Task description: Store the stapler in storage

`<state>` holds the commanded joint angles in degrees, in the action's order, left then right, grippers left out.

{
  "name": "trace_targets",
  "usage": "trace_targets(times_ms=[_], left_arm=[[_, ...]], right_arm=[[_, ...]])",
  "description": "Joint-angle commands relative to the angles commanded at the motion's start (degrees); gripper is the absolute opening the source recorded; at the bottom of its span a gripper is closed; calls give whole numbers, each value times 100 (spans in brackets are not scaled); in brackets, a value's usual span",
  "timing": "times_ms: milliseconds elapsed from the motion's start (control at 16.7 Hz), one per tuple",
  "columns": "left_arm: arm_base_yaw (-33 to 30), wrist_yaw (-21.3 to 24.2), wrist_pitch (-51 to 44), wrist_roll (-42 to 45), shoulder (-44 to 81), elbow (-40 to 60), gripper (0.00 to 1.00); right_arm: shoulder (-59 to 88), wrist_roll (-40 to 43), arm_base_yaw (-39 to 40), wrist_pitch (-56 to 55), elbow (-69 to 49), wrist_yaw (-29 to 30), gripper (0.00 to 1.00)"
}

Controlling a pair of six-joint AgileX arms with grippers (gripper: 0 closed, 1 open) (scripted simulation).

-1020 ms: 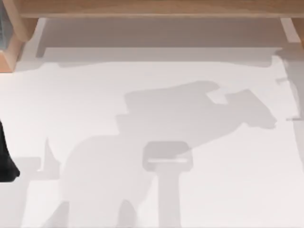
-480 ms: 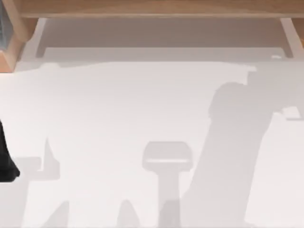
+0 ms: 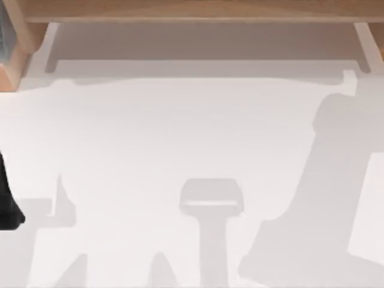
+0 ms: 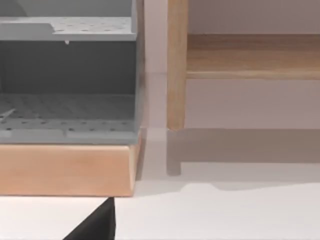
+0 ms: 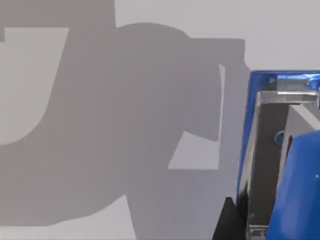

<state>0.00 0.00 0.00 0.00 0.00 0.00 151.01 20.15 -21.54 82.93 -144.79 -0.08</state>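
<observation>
a: what's in the top view?
b: a white table [image 3: 180, 138] crossed by grey shadows, a wooden shelf [image 3: 198, 11] along the far edge, and a black arm part [image 3: 7, 198] at the left edge.

a: left wrist view?
b: a grey rack [image 4: 67, 75] on a wooden base, beside a wooden post [image 4: 177, 65] on the table.

a: right wrist view?
b: the stapler [image 5: 280, 160], bright blue with a silvery inside, sits close to the camera above the white table. i can't tell how either gripper's fingers stand.
</observation>
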Motion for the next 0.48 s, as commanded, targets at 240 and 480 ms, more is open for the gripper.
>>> trace_targets(times_ms=[240, 480], left_arm=[[0, 0, 0, 0, 0, 0, 100], [0, 0, 0, 0, 0, 0, 100]], right_arm=[[9, 9, 28, -14, 11, -7, 0], [-18, 450, -7, -139, 91, -198, 0]])
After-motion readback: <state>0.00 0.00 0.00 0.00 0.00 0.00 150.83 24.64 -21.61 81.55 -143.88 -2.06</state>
